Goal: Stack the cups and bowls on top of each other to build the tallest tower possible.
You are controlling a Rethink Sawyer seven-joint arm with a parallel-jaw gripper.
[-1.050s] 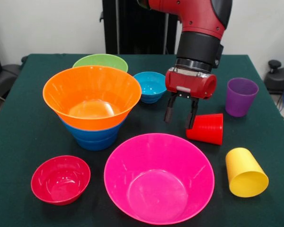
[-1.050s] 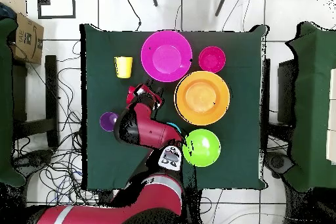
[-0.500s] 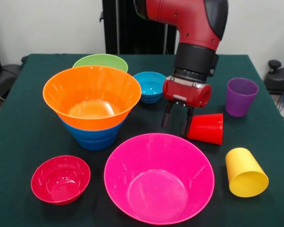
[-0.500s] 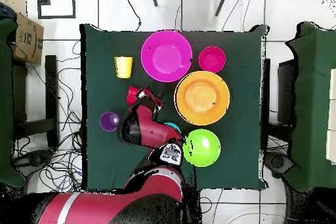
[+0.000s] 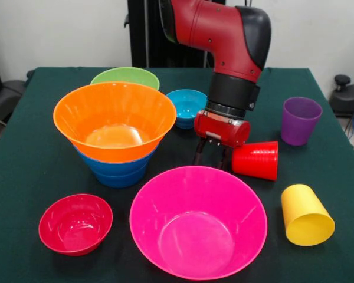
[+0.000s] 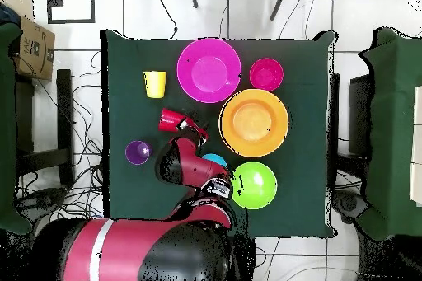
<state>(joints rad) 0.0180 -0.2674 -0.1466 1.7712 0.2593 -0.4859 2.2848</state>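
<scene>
**Dark green table, white tiled floor, arm low over the middle**

The green-clothed table [image 5: 23, 171] stands on white floor tiles [image 6: 247, 14] strewn with cables; a cardboard box [image 6: 33, 47] sits beside it. The pink bowl [image 5: 197, 221] lies at the front. The tower [image 5: 115, 132], an orange bowl nested on blue ones, stands beside it. The gripper [image 5: 210, 158], fingers parted and empty, hangs just beside the tipped red cup [image 5: 256, 160].

text: none legible | cardboard box [image 6: 31, 47] beside table: dark print, unreadable | cups, bowls: unmarked
</scene>
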